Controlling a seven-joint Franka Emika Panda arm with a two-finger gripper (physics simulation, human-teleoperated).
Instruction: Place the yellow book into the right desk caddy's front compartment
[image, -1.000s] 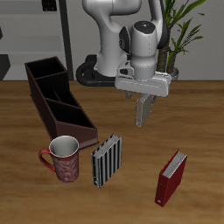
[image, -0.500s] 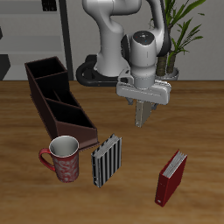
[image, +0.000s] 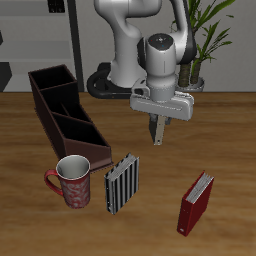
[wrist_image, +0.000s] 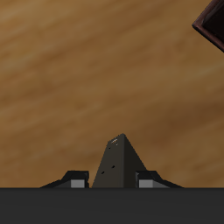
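Near the table's front edge stand a red book (image: 197, 202), a striped book (image: 122, 184) and a mug (image: 72, 181). Farther back, the gripper (image: 157, 138) hangs above bare table, clamped on the yellow book (wrist_image: 118, 162), well apart from the caddy (image: 65, 115).

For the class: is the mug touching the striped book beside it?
Apart. The exterior view shows a strip of bare table between the mug and the striped book.
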